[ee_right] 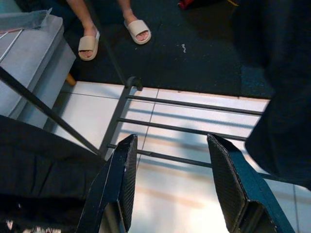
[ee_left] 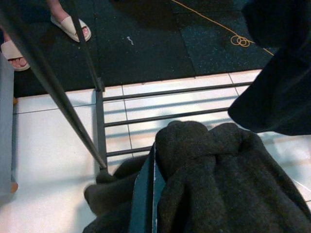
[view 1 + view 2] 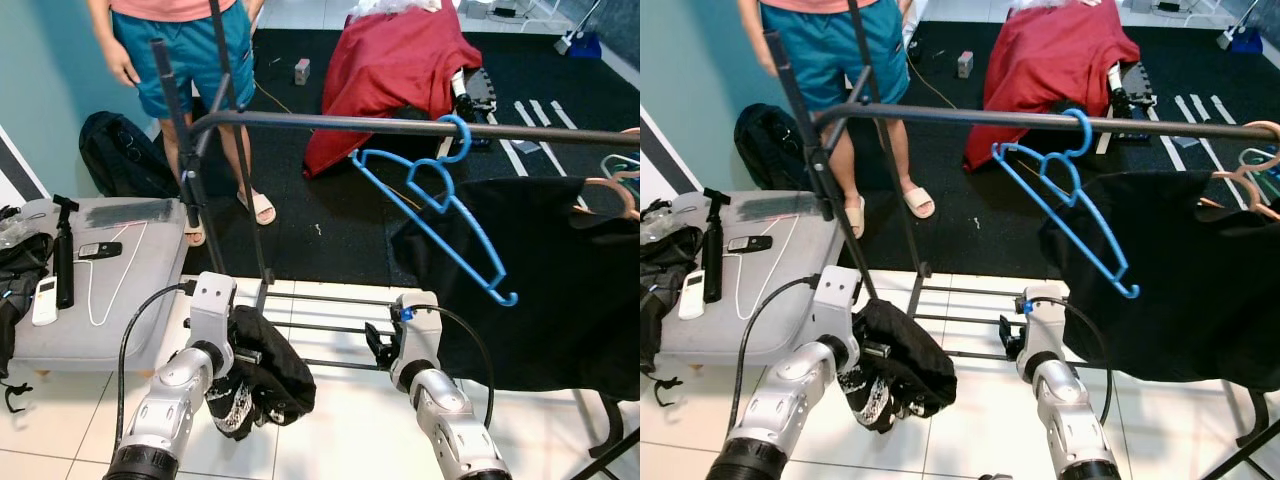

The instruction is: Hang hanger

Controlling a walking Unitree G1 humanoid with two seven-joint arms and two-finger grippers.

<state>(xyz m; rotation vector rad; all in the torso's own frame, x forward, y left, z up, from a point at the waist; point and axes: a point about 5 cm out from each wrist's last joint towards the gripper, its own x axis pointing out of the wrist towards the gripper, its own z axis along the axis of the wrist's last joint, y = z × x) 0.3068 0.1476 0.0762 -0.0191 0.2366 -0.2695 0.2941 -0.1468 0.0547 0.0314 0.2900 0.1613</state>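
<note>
Hanging by its hook from the dark metal rail [image 3: 330, 124] of the clothes rack: a thin blue plastic hanger [image 3: 440, 205], empty, tilted so its long bar slopes down to the right. Just right of it on the same rail, a black garment [image 3: 540, 290] draped on a pale pink hanger [image 3: 612, 192]. Low over white floor tiles [image 1: 184, 194], the right gripper [image 1: 170, 184], flat black fingers spread apart around nothing. The left gripper [image 2: 146, 194] clamped on a bundle of dark, soft knitted cloth [image 3: 262, 378]. In the head views: a person [image 3: 190, 60] in teal shorts and sandals, a red cloth [image 3: 395, 70] heaped behind, a grey padded bench [image 3: 110, 290] bearing a white wire hanger [image 3: 112, 268].
</note>
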